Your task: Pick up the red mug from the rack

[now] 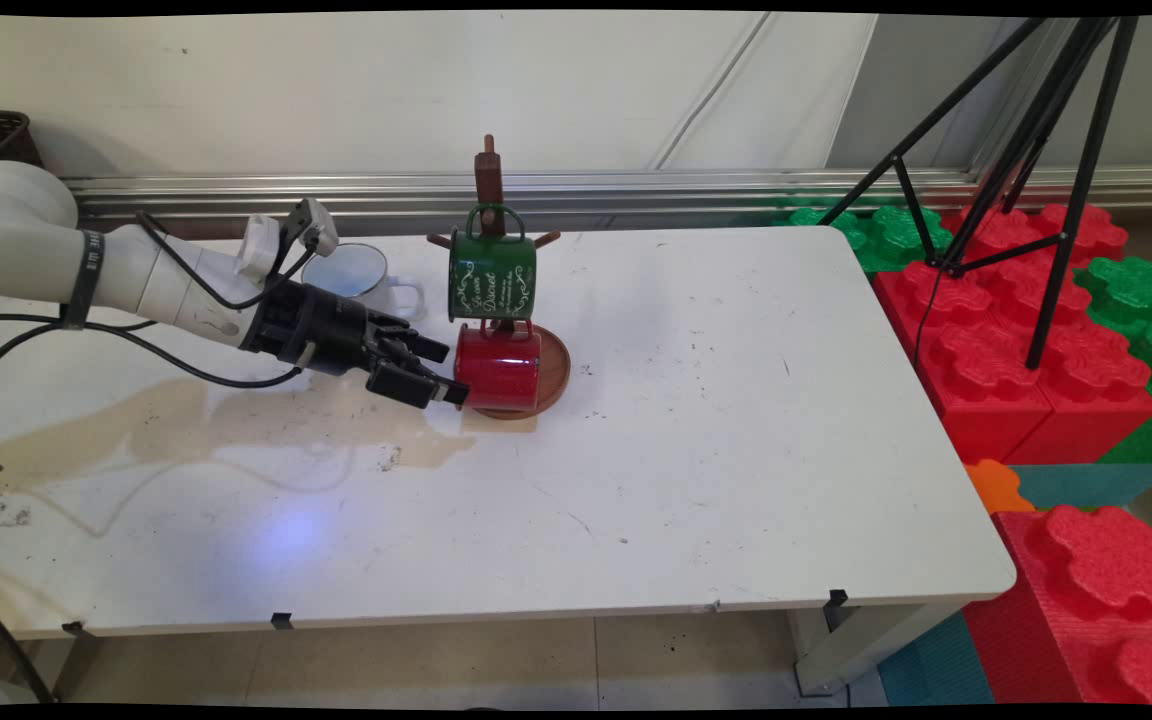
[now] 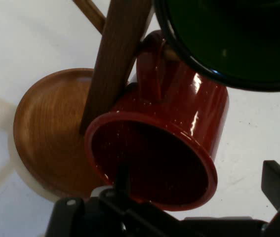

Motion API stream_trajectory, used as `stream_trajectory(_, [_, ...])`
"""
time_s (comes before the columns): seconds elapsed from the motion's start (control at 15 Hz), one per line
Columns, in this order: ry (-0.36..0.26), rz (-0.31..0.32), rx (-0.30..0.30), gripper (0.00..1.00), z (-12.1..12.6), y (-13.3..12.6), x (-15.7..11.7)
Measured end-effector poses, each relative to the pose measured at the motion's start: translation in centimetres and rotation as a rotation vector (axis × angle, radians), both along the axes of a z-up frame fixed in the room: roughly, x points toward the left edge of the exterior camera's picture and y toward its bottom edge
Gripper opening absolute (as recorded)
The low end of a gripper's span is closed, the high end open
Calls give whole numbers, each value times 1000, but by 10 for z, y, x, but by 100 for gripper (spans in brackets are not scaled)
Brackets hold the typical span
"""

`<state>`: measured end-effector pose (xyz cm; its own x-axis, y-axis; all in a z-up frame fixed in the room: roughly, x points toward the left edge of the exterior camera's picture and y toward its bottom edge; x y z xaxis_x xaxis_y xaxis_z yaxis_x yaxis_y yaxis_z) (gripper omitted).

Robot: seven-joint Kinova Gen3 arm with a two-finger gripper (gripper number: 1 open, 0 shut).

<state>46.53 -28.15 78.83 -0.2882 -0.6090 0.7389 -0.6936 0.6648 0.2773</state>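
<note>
At the left of the main view the white arm (image 1: 86, 270) reaches low across the desk (image 1: 696, 450), black cables looping from it. Just behind its wrist stands a white enamel mug (image 1: 361, 278) with its handle pointing right. The gripper (image 1: 448, 372) slants down toward the desk and meets the open mouth of a red mug (image 1: 499, 368). In the hand view one finger (image 2: 122, 178) reaches inside that mouth while the other finger (image 2: 277, 183) stands outside the rim, so the fingers are spread apart with the mug's wall between them; whether they press on it cannot be told.

The red mug lies on its side, mouth toward the gripper, its handle (image 2: 151, 69) hooked on a low peg of the wooden mug tree (image 1: 489, 185). Its body rests over the tree's round wooden base (image 1: 554, 368), which sits on the desk. Directly above it a green mug (image 1: 492, 275) with white lettering hangs from a higher peg, almost touching the red one.

Farther right the desk carries only scuffs. Beyond its right edge stand black tripod legs (image 1: 1056, 180) over stacked red and green foam blocks (image 1: 1016, 330).
</note>
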Motion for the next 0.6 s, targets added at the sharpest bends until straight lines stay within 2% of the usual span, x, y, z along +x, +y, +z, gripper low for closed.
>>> stream_trajectory(0.6, [43, 77, 28, 100, -5, 4, -2])
